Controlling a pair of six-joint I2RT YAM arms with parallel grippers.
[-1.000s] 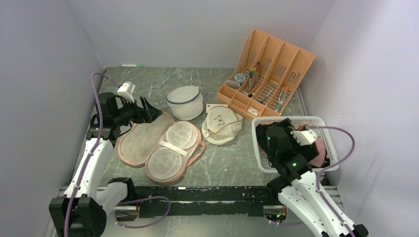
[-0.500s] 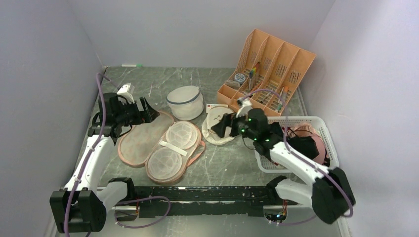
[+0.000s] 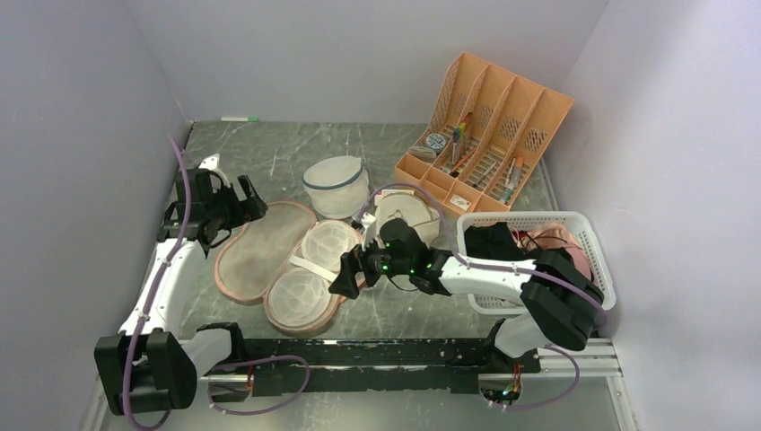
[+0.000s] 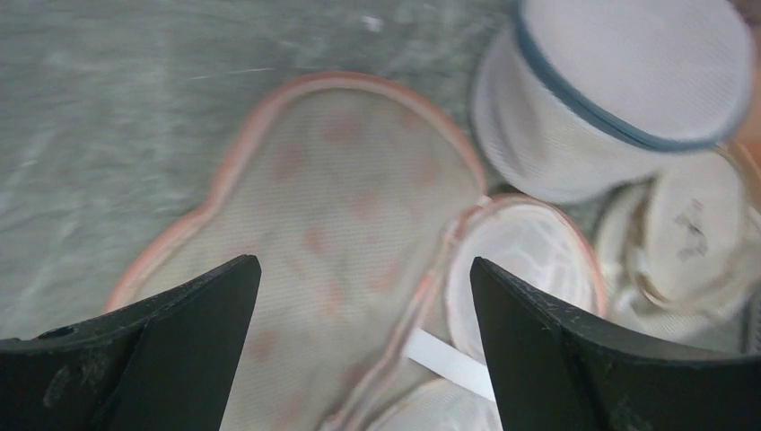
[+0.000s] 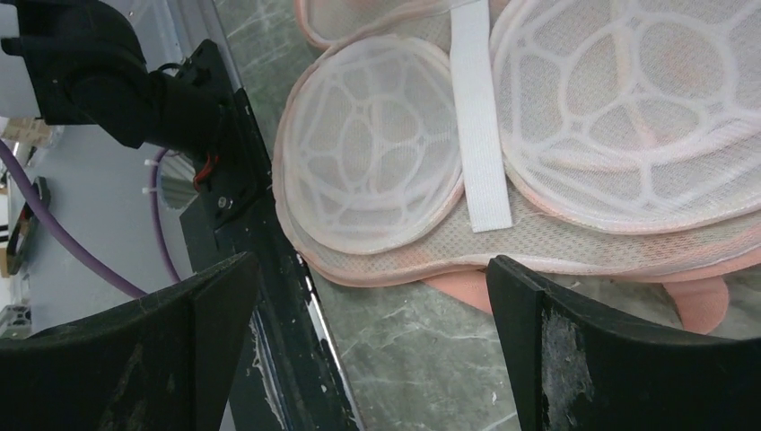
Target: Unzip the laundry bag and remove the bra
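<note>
Changeover: right gripper (image 3: 345,280), wide and empty, has swung from white basket (image 3: 538,216) to the unzipped laundry bag (image 3: 256,256), left gripper (image 3: 242,199) wide too, no bra left inside.

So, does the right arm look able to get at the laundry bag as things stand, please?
Probably yes. The right gripper is open and hovers at the laundry bag's near right edge. Its wrist view shows the bag's mesh cups just beyond the fingers, with nothing in between.
</note>
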